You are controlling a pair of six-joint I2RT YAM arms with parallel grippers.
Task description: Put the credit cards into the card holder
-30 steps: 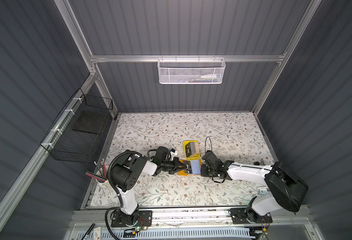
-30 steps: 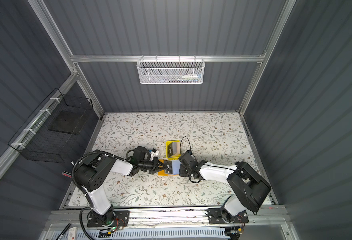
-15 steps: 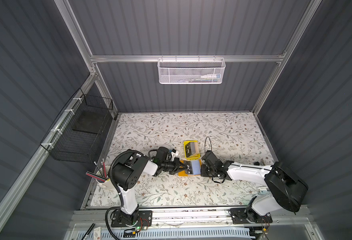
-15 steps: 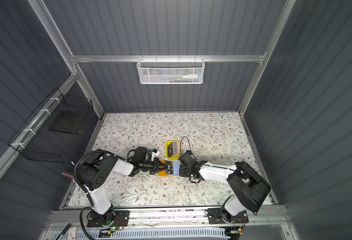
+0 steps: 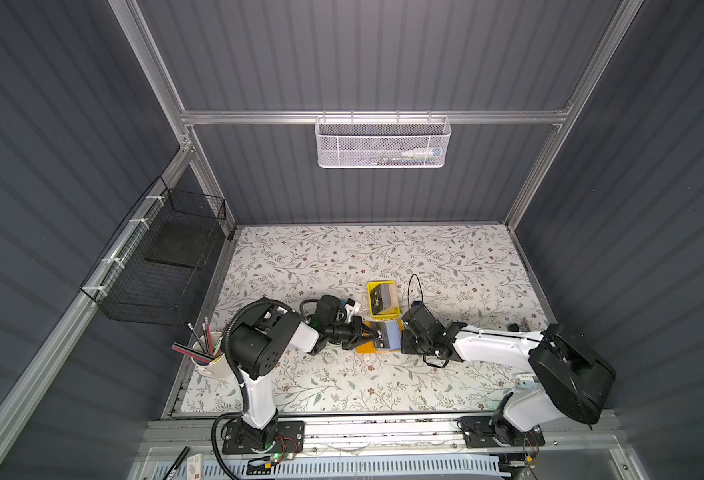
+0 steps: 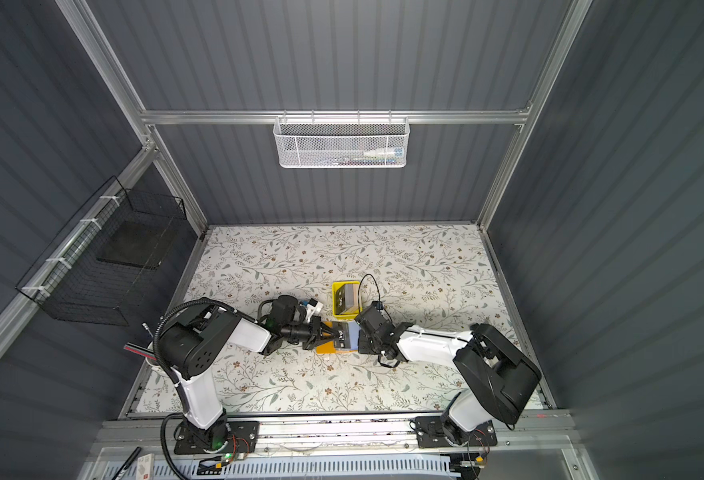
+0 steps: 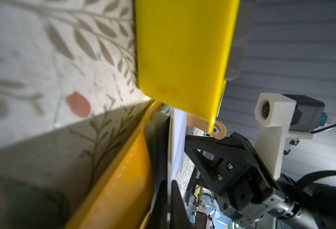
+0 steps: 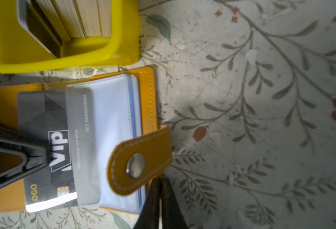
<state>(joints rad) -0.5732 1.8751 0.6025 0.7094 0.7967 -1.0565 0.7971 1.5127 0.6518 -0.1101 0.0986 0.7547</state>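
Left gripper [image 8: 44,156] has its jaws clamped tight on the black VIP card [image 8: 44,111]. The card's far end is tucked under a clear sleeve page [image 8: 111,119] of the card holder [image 8: 149,95], which lies open on the floral table [image 8: 262,119]. Right gripper [image 8: 160,198] has its jaws pressed together at the holder's edge, just beside the snap strap [image 8: 143,158]; whether they nip a page, can't tell. Just beside the holder sits the yellow tray [image 8: 64,61], more credit cards [image 8: 79,17] stacked inside.

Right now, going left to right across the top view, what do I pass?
In a top view: wire basket → pencil cup → left claw → VIP card → right arm.
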